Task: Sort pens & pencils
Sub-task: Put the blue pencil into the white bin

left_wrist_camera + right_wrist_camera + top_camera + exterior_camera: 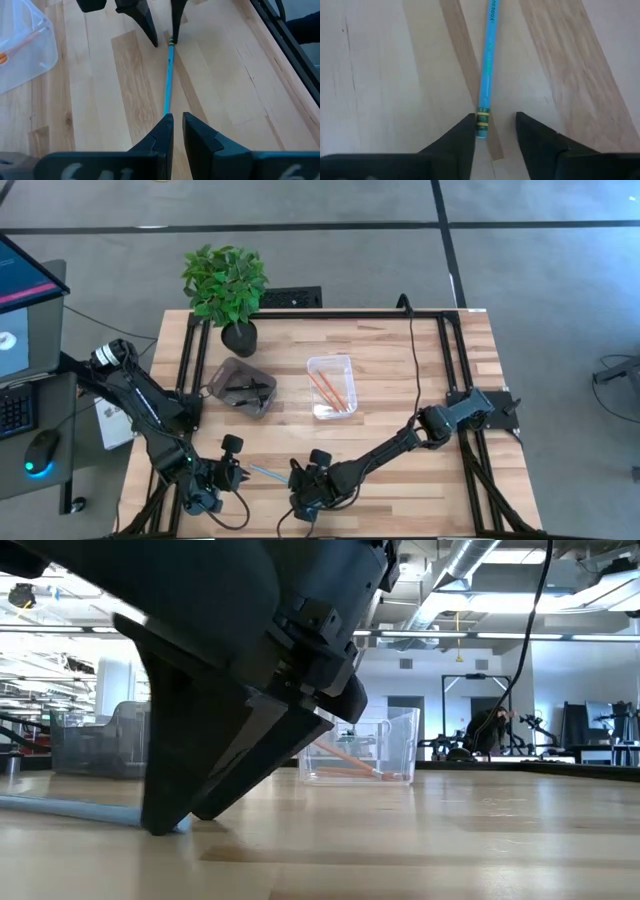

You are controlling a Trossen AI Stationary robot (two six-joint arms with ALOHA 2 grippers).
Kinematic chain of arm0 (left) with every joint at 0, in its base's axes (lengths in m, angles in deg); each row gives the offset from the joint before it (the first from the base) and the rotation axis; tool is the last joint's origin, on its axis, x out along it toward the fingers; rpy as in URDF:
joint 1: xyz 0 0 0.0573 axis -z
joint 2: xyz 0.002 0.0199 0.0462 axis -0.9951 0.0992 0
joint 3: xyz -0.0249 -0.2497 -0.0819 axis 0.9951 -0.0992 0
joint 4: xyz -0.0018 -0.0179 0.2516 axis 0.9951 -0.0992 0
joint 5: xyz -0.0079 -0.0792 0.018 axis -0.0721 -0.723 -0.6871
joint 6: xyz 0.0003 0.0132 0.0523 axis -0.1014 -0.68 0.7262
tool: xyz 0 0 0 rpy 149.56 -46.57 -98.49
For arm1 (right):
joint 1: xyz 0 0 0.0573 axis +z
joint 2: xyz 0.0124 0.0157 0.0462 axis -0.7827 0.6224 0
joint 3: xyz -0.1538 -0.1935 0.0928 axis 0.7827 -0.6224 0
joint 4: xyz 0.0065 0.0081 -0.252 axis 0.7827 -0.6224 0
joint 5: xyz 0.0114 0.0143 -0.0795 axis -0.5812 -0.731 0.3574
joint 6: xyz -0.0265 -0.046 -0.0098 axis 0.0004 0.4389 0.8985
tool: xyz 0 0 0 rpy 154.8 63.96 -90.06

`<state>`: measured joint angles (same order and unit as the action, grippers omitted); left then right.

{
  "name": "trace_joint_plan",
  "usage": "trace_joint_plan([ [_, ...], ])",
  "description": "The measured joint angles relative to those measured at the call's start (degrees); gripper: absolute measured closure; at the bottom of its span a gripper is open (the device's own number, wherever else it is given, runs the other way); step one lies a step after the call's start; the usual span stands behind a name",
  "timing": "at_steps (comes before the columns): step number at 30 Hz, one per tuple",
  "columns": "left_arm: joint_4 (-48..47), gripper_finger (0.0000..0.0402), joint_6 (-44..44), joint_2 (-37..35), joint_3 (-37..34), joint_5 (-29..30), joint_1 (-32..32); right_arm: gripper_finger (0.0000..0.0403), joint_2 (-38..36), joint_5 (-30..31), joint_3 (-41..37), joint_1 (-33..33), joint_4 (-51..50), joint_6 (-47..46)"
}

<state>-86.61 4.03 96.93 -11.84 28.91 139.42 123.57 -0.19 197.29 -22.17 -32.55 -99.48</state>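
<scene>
A light blue pencil [268,474] lies flat on the wooden table near its front edge, between my two grippers. My right gripper [495,131] points steeply down, open, with its fingers on either side of the pencil's banded eraser end [482,122]. My left gripper [177,125] is shut and hovers at the pencil's other end [166,111], which runs out of sight behind one fingertip. Two orange pencils [328,388] lie in the clear tray [345,366]. Black pens [243,390] lie in the grey tray [222,373]. My right gripper has the inner side of one finger [466,134] against the pencil's eraser end [481,131]; the other finger [530,135] stands apart from it. The fingers come slanting down from above, their tips at the table. The pencil lies flat on the wood. My left gripper does not touch the pencil's other end, because it is well above the table.
A potted plant [227,288] stands at the table's far left corner, behind the grey tray. Black rails [452,360] run along the table's sides. Bare wood lies between the trays and the pencil.
</scene>
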Motion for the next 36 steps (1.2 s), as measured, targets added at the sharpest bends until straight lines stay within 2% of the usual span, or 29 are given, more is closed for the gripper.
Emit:
trace_joint_plan([
  [8, 0.00, 0.0370, -0.17, 0.00, 0.00, 0.00, 0.00, 0.0330, -0.17, -3.45, 0.04, -0.84, -1.31, 0.26],
  [12, 0.00, 0.0370, 0.28, 0.00, 0.00, 0.09, 0.00, 0.0358, -0.21, -3.96, 0.17, -1.23, -2.51, 0.24],
  [14, -0.01, 0.0370, 0.38, 0.00, 0.00, 0.11, 0.00, 0.0368, -0.30, -6.04, 0.22, -1.63, -2.91, 0.23],
  [23, 0.00, 0.0370, 0.01, 0.00, 0.00, -0.18, 0.00, 0.0370, -0.54, -14.17, 0.15, -3.75, -3.77, 0.25],
  [36, -0.25, 0.0370, -9.27, 0.00, 0.02, -0.13, -0.07, 0.0368, -0.28, -16.41, 0.15, -2.95, -5.58, -0.29],
])
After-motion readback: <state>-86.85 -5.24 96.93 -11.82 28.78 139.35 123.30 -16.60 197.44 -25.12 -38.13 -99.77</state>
